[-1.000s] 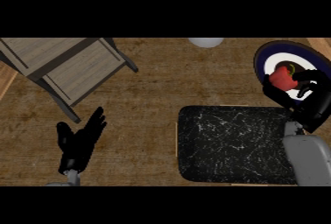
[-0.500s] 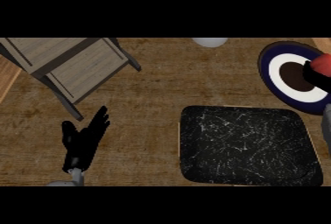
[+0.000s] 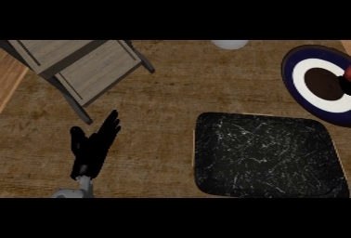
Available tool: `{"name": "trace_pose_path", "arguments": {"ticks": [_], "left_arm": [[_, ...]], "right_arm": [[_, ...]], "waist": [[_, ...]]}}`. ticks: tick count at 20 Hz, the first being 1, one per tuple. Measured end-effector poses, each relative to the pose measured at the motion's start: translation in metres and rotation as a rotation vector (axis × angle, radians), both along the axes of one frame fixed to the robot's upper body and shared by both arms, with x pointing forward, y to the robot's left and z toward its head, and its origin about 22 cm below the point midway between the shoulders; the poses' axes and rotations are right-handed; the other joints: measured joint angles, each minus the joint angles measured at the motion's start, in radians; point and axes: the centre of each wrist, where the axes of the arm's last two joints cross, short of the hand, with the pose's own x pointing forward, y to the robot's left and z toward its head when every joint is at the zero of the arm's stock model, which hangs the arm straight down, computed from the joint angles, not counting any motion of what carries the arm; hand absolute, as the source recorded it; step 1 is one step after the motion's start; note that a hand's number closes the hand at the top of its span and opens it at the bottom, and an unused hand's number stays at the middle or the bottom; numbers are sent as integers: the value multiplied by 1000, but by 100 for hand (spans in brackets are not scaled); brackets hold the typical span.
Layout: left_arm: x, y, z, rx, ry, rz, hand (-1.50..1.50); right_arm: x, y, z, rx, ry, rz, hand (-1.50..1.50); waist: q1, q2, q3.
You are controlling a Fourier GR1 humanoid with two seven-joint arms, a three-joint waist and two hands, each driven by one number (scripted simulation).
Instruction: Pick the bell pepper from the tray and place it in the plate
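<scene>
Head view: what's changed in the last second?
The right hand with the red bell pepper has slid right, from over the plate to the view's edge, where only slivers show; the plate's dark middle is now uncovered. The tray and the open left hand stayed put.

The tray (image 3: 264, 155), at five o'clock, is black with thin white scratch-like veining. The plate (image 3: 296, 69), at two o'clock, has a navy rim, a white ring and a dark brown centre. The counter (image 3: 171, 93) shows brown wood grain. The left hand (image 3: 93, 145), at eight o'clock, is black.
</scene>
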Motion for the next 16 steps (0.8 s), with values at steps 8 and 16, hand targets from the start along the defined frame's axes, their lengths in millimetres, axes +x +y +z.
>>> {"name": "trace_pose_path", "arguments": {"ticks": [8, 16], "left_arm": [[5, -2, 1, -5, -6, -12, 0], [2, 0, -1, -3, -6, 3, 0]], "right_arm": [[0, -7, -5, 80, 55, 148, -150], [-2, -16, 2, 192, -230, 195, -150]], "waist": [[13, 6, 3], [2, 4, 5]]}}
